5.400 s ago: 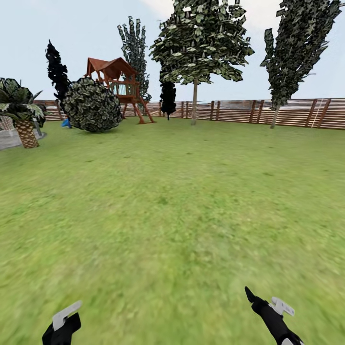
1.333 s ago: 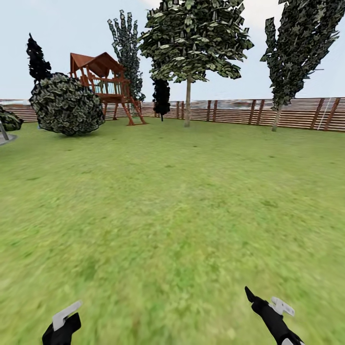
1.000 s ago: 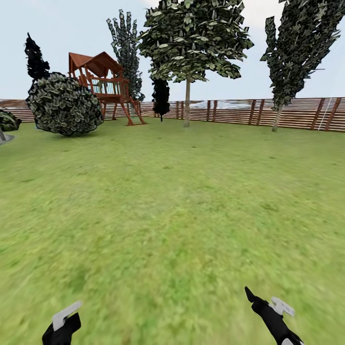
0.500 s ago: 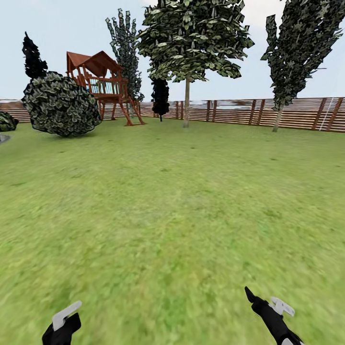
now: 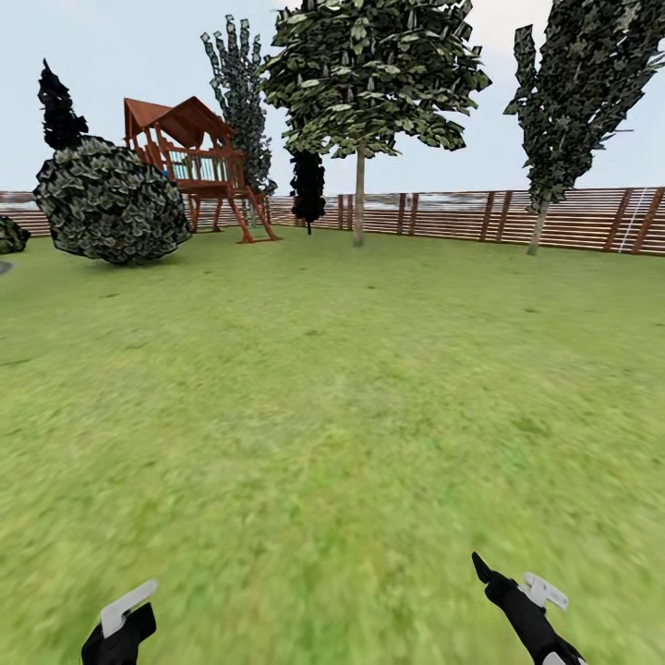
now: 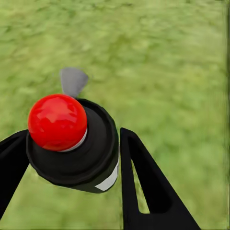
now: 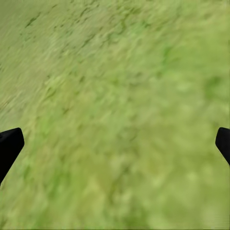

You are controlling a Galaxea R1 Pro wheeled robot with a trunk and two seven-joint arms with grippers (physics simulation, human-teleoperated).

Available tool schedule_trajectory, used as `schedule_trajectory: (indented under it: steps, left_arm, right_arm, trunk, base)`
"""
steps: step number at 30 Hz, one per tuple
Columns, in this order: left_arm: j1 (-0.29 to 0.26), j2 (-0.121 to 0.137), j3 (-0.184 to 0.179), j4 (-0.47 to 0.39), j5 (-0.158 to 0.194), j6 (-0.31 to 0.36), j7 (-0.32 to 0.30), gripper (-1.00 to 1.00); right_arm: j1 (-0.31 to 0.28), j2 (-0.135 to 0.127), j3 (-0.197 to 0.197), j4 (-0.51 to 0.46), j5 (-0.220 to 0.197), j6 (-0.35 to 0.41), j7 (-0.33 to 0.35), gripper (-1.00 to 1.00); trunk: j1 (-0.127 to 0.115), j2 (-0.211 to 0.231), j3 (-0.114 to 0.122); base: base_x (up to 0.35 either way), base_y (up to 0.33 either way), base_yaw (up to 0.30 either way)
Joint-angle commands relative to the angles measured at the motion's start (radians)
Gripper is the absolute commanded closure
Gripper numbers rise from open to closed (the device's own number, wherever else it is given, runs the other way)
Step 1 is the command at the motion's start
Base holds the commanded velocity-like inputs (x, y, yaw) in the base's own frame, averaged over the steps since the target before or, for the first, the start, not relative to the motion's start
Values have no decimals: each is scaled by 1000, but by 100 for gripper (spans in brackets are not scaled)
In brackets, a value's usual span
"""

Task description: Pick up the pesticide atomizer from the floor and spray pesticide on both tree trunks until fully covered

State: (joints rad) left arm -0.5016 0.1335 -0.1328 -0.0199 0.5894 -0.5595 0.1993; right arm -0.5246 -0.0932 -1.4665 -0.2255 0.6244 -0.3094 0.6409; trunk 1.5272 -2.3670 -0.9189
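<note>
Camera has shifted: bush (image 5: 113, 199) and playhouse (image 5: 194, 162) sit further toward upper left than a second ago; both arms unchanged at bottom edge.

Left gripper (image 6: 72, 158) closed on the atomizer (image 6: 72, 141): black body, red knob, held between both fingers over grass.

Right gripper (image 7: 115, 139) spread wide, nothing between the tips.

Two trees (image 5: 358, 194) (image 5: 538, 222) stand upper centre and upper right, before the fence (image 5: 462, 214). Lawn (image 5: 332, 388) fills mid-frame.

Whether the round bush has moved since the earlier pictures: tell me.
No. The round bush still stands just left of the playhouse; both slid left in view, so the camera moved.
</note>
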Motion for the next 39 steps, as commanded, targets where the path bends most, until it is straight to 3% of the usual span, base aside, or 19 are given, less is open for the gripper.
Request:
schedule_trajectory:
  steps: [1, 39]
  left_arm:
    - [0, 0, -1, 0, 0, 0, 0, 100]
    - [0, 0, -1, 0, 0, 0, 0, 100]
  right_arm:
    - [0, 0, 0, 0, 0, 0, 0, -100]
    - [0, 0, 0, 0, 0, 0, 0, -100]
  trunk:
    - [0, 0, 0]
    - [0, 0, 0]
  base:
    - [315, -84, 0]
    - [316, -82, 0]
